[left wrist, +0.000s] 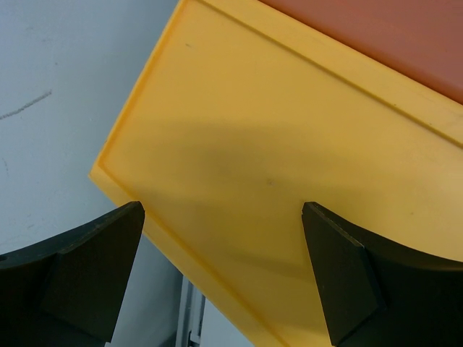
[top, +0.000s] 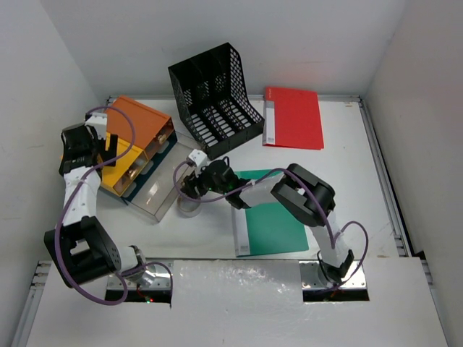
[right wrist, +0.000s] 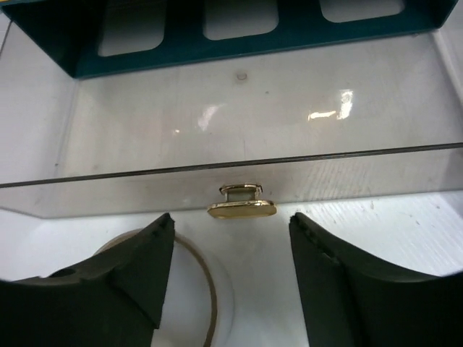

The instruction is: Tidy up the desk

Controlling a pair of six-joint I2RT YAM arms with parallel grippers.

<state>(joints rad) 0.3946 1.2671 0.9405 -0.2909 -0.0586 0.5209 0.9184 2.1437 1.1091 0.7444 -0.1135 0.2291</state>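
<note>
Between the spread fingers of the right gripper (right wrist: 231,220), a gold handle (right wrist: 242,207) on a pulled-out clear drawer (right wrist: 253,123) is seen, with nothing gripped. Over the orange-yellow drawer box (left wrist: 275,144), the left gripper (left wrist: 223,208) is likewise held open and empty. Beneath both, the white desk (top: 347,188) is spread, with a green folder (top: 278,224) laid under the right arm.

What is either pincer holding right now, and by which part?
Nothing. The left pincer is open over the yellow box; the right pincer is open, facing the gold handle of the clear drawer.
</note>
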